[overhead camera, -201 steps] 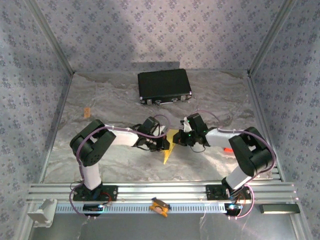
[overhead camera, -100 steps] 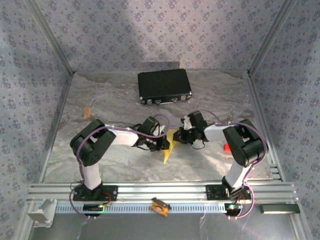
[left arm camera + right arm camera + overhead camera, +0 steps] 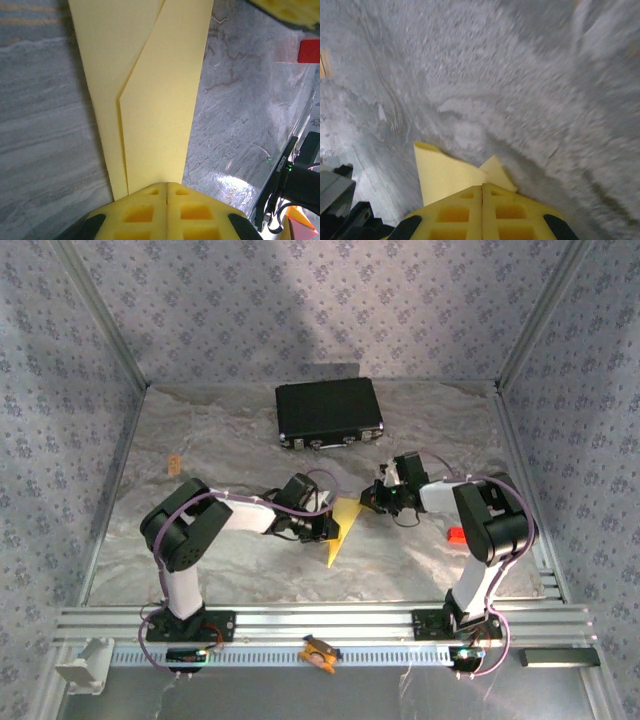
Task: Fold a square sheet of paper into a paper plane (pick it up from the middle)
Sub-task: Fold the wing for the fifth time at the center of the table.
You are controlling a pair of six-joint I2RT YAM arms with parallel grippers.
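Grey table (image 3: 250,570), paper plane (image 3: 340,530) well off edges

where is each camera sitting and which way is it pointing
top external: above and behind the arm bases, looking down and forward over the table, black case and yellow paper; both arms show, with the left end effector and right end effector.
left wrist: on the left wrist, looking along its closed yellow fingers onto the paper.
right wrist: on the right wrist, looking past its closed fingers at a paper corner and blurred table.
shared: all three show the yellow paper on the table.
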